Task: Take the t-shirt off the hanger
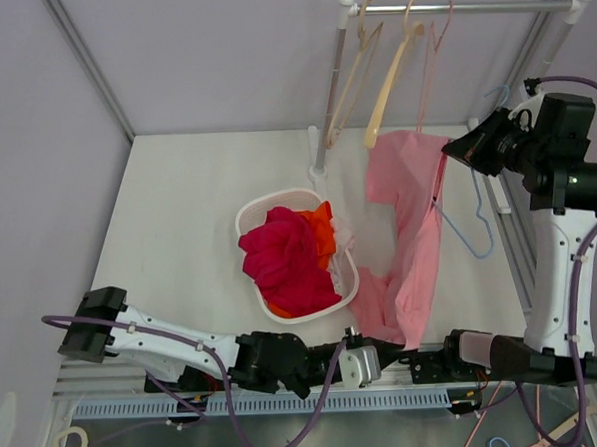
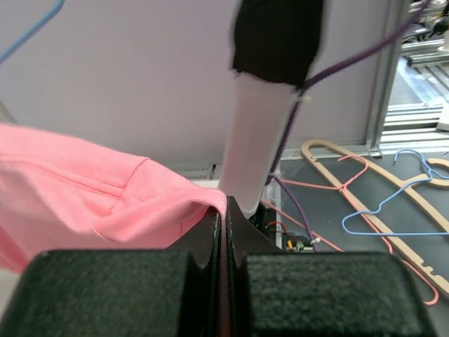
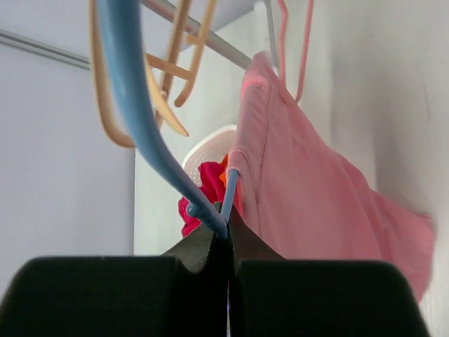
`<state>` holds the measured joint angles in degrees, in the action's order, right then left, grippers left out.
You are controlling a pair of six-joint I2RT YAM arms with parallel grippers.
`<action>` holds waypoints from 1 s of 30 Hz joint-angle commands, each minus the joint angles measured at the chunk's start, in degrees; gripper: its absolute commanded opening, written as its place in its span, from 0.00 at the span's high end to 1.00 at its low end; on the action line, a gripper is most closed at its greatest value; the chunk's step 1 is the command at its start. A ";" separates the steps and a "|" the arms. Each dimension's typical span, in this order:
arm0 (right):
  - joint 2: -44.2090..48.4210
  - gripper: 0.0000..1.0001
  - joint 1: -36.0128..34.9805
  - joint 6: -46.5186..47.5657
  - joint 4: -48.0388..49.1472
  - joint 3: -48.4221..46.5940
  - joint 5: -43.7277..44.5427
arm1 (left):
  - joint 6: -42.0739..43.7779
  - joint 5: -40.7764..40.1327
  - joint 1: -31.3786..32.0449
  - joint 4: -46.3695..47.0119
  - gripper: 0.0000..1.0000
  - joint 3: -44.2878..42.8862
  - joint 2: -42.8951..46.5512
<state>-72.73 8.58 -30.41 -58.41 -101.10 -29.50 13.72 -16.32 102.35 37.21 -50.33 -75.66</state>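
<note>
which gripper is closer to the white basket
Left. The left gripper sits just past the near-right rim of the basket; the right gripper is farther off, beyond the pink shirt near the rail.

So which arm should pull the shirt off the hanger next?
Left. The left end effector is shut on the low end of the pink shirt, so it can probably pull the cloth away. The right end effector is shut on the blue hanger, holding it up.
</note>
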 commanded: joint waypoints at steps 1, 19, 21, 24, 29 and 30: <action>2.50 1.00 -0.05 3.78 2.89 -2.43 1.82 | -8.86 -1.86 -2.84 -3.70 0.99 -3.09 1.30; 19.99 1.00 -1.28 12.84 -6.63 5.82 14.26 | -16.71 4.61 -35.90 -44.49 1.00 -41.94 4.65; 21.13 1.00 -1.28 12.40 -4.36 8.53 16.83 | -14.86 6.90 -35.99 -47.04 0.99 -49.92 4.03; 21.66 1.00 -1.28 11.35 -0.06 13.10 18.95 | -11.26 14.36 -35.90 -48.54 1.00 -58.29 2.97; 20.79 1.00 -1.28 10.11 9.09 16.63 22.97 | -3.37 18.70 -35.90 -51.80 0.99 -70.15 -0.88; 20.70 1.00 -1.20 9.85 12.85 16.81 23.86 | -1.95 17.73 -35.99 -52.41 0.99 -72.78 -1.59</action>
<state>-51.53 7.55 -19.77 -57.87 -84.60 -10.41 5.02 -2.02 66.35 -12.82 -116.95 -74.89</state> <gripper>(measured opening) 0.017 0.010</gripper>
